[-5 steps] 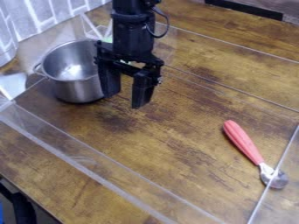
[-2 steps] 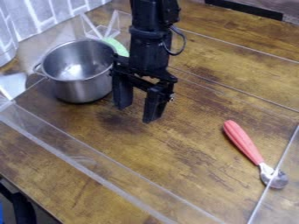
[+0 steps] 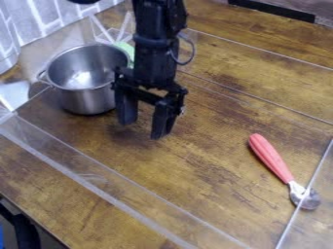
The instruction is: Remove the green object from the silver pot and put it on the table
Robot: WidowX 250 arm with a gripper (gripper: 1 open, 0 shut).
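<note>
The silver pot (image 3: pixel 78 80) stands on the dark wooden table (image 3: pixel 221 92) at the back left, and its shiny inside looks empty. The green object (image 3: pixel 121 49) shows as a small light-green patch just behind the pot's right rim, partly hidden by the arm. I cannot tell whether it touches the rim. My gripper (image 3: pixel 144 119) hangs just right of the pot, close above the table. Its dark fingers (image 3: pixel 127 109) stand apart with nothing between them.
A red-handled tool (image 3: pixel 274 159) with a metal end lies on the table at the right. Clear plastic barrier strips (image 3: pixel 92 175) run along the front and right edges. A white cloth-like backdrop (image 3: pixel 33 19) rises behind the pot.
The gripper moved right and toward the front, away from the pot, then shifted slightly back left. It stays open and empty. The green patch is still in view behind the arm.
</note>
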